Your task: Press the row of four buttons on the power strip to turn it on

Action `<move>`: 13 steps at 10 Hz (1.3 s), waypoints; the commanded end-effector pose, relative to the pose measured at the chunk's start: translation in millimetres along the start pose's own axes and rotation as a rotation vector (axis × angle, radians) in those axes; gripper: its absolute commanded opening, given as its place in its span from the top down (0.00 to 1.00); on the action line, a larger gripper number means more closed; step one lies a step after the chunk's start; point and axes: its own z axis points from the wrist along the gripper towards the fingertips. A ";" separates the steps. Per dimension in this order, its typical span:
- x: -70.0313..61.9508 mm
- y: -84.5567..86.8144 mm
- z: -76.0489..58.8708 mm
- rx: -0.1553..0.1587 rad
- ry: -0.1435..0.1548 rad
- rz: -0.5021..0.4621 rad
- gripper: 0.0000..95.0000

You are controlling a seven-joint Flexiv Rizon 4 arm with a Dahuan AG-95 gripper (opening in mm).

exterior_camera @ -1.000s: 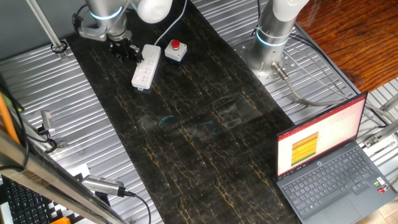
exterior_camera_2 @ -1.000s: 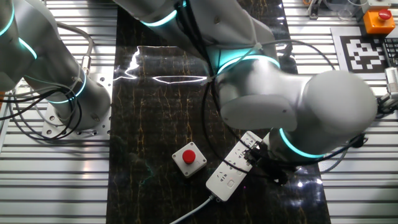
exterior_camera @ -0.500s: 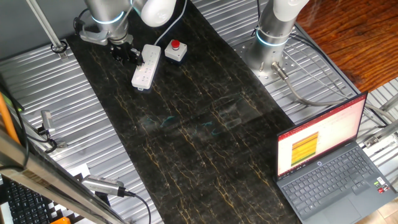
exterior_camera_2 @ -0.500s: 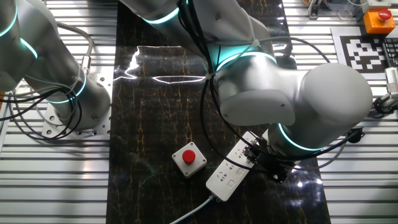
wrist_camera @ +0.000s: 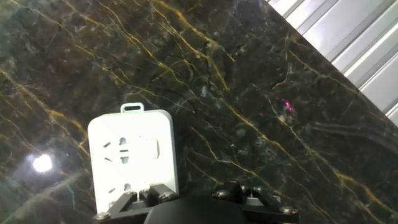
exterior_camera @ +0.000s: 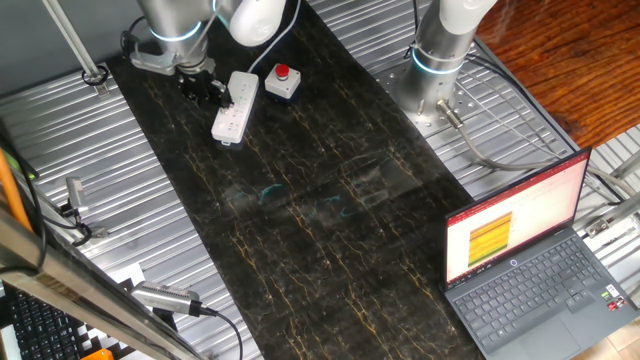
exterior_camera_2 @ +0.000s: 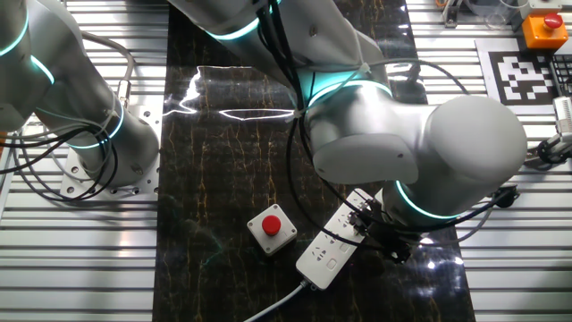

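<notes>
The power strip (exterior_camera: 234,106) lies flat on the dark marbled mat (exterior_camera: 320,200), near the mat's far end and near the middle of its width in one fixed view, its length running diagonally across the mat. In the other fixed view its white cable (exterior_camera_2: 273,307) leaves the end nearest that camera. The hand view shows one end of the strip, with a socket face and a small hanging tab; a small square switch shows beside the socket.

The gripper (exterior_camera: 203,86) stands low over the strip's side, at the part away from the cable end, and the arm's wrist covers it from the other fixed view. Whether the fingertips touch the strip cannot be told, but they are about half open; nothing is seen held.

Just beside the strip sits a small white box with a red button (exterior_camera: 282,79). It is not part of the task.

Judgement: the pressing step is in hand, with the tool placed at one of the switches. The next move calls for a short downward press, then a shift along the strip to the neighbouring switch, keeping clear of the red button.
</notes>
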 end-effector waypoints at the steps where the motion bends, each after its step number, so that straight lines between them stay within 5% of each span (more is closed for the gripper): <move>1: -0.5 1.2 -11.3 -0.015 0.007 -0.007 0.40; 7: -25.8 3.6 -21.9 0.002 0.010 0.002 0.40; 13: -38.7 4.4 -16.4 0.007 0.014 0.021 0.40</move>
